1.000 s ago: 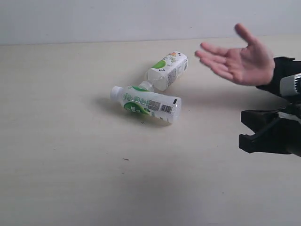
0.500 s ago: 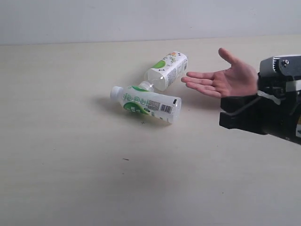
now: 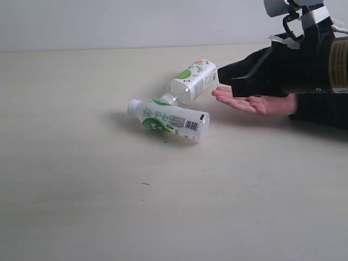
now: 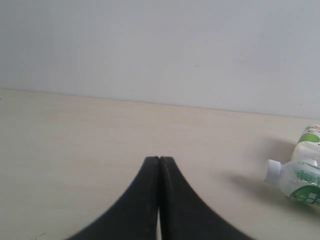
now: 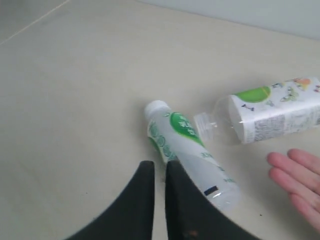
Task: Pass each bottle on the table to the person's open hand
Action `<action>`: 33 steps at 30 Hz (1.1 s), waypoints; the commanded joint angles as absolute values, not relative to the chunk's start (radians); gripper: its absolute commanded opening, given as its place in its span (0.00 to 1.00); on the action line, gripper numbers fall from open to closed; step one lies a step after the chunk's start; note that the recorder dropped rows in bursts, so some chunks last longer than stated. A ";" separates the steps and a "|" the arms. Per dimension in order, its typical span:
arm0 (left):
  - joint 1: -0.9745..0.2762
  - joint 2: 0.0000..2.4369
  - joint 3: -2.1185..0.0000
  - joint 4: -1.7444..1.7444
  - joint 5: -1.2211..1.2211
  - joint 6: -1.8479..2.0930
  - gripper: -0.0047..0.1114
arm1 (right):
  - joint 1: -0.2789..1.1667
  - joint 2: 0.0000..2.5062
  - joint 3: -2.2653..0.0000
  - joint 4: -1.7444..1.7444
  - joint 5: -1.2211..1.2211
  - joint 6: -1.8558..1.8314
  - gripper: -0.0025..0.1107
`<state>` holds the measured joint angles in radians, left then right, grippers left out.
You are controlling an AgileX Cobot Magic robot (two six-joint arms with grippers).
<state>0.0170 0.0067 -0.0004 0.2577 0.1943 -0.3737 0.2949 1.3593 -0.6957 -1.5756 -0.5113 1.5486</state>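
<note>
1. Bottles, two with white-and-green labels, lie on their sides in the far half of the table [image 3: 81, 206]. The capped bottle [image 3: 168, 119] is nearer. The uncapped bottle [image 3: 194, 80] is behind it toward the far edge, with its open neck just beside the capped one's shoulder.
2. The person's open hand [image 3: 251, 103] is palm up with fingers extended, low over the tabletop just right of the uncapped bottle. Its black sleeve [image 3: 326, 111] runs toward the right edge.
3. The right gripper [image 3: 227, 79] reaches in from the right edge above the palm, with its tips pointing at the uncapped bottle.
4. The right wrist view shows that gripper's fingers [image 5: 142, 200] barely parted, with a slim gap between them and nothing grasped. The capped bottle lies just past the tips.
5. Only the left wrist view shows the left gripper [image 4: 159, 161]. Its fingers are pressed together and empty, it faces the wall [image 4: 160, 45], and it is well apart from both bottles.
</note>
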 commanded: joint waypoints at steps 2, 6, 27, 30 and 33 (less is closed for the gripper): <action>0.018 0.000 0.000 0.258 0.193 -0.375 0.04 | 0.292 1.329 -0.527 -1.275 -0.541 1.235 0.02; 0.018 0.000 0.000 0.258 0.193 -0.375 0.04 | 0.292 1.300 -0.363 -0.994 -0.603 0.940 0.02; 0.018 0.000 0.000 0.258 0.193 -0.375 0.04 | 0.292 0.688 0.000 -1.200 -0.454 1.267 0.02; 0.018 0.000 0.000 0.258 0.193 -0.375 0.04 | 0.292 0.688 0.000 -1.317 -0.467 1.371 0.02; 0.018 0.000 0.000 0.258 0.193 -0.375 0.04 | 0.292 0.686 0.000 -1.316 -0.468 1.369 0.02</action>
